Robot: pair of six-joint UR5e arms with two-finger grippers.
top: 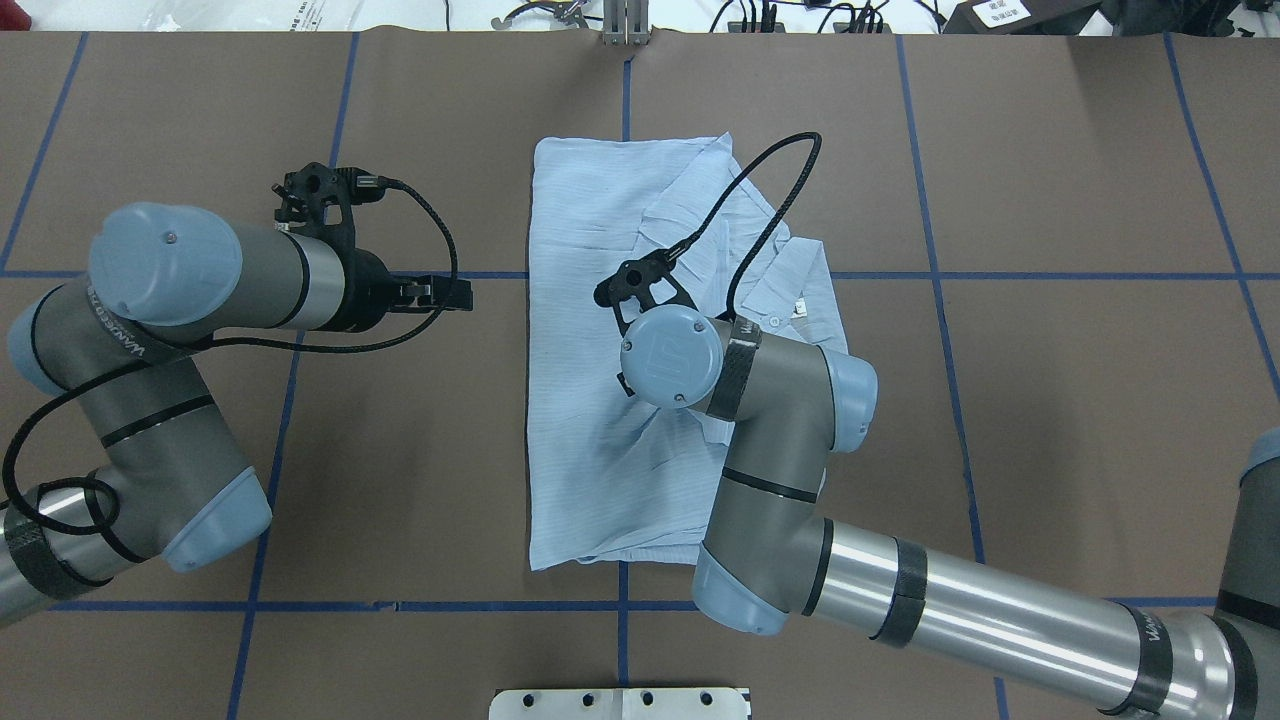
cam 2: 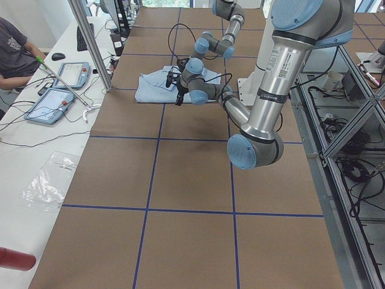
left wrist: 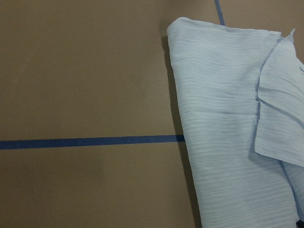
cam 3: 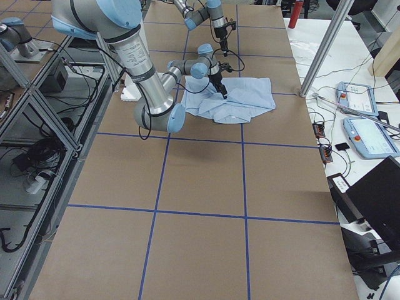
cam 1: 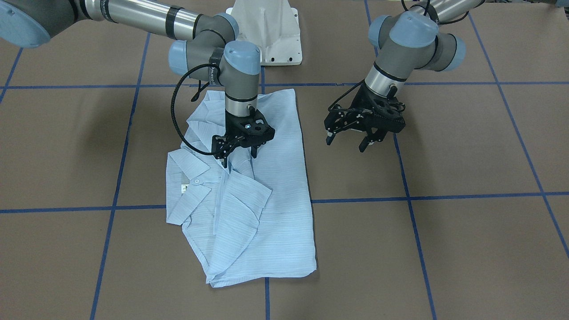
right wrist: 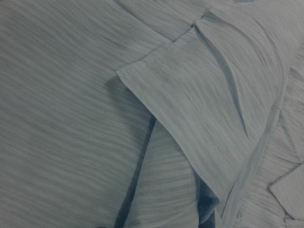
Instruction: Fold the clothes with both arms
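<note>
Covering the middle of the brown paper-topped table (cam 1: 466,146) with its blue tape grid, the thin pale-blue striped long-sleeved shirt (cam 1: 280,213) lies flat as a partly folded oblong, collar end toward the robot's right. The grey tubular right arm (top: 780,470) reaches over it. The grey tubular left arm (top: 170,290) stands over bare table beside the shirt's straight folded edge.

The cloth looks light, limp and thin. I judge it will drape and crease rather than hold a shape, slide easily on the paper, and let its layers lift together or peel apart under a pinch. The best holds are probably hemmed edges and corners: the straight edge nearest the left arm, or the loose angled flap (cam 1: 242,195) lying across the front.

The black two-finger right gripper (cam 1: 239,158) points down at a slant near the pale-blue collar (cam 1: 189,165), fingers apart. Whether its tips touch the cloth I cannot tell. The black two-finger left gripper (cam 1: 346,144) hovers tilted, fingers spread on nothing, clear of the shirt.

The sleeves are not plainly traceable among the folds. From overhead, the right wrist covers the shirt's middle and its own fingers. Neither wrist view shows fingers, and the right one gives only dim folds. A small white button (cam 1: 196,181) sits at the collar.
</note>
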